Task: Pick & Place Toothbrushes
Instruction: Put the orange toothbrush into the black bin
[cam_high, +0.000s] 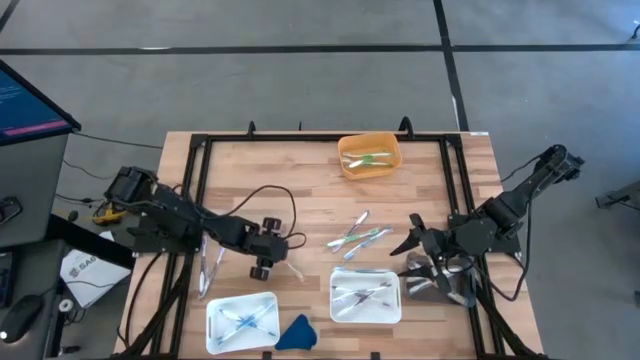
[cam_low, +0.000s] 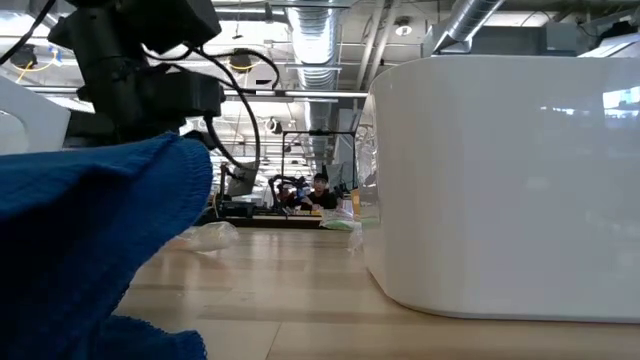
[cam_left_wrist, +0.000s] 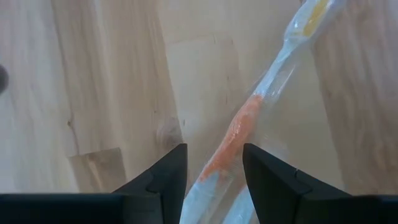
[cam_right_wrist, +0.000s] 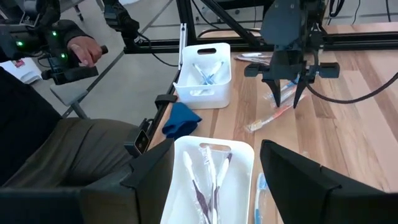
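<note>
Wooden table (cam_high: 300, 170) fills the centre of the high view, bordered by a black metal frame (cam_high: 195, 190). Orange bin (cam_high: 369, 156) sits at upper centre. Two white trays lie along the lower edge: one at lower left (cam_high: 240, 322), one at lower centre (cam_high: 366, 295). Blue cloth (cam_high: 296, 333) lies between them. A monitor (cam_high: 28, 100) occupies the upper left corner. A seated person's hand (cam_right_wrist: 84, 50) holds a controller at upper left of the right wrist view.
</note>
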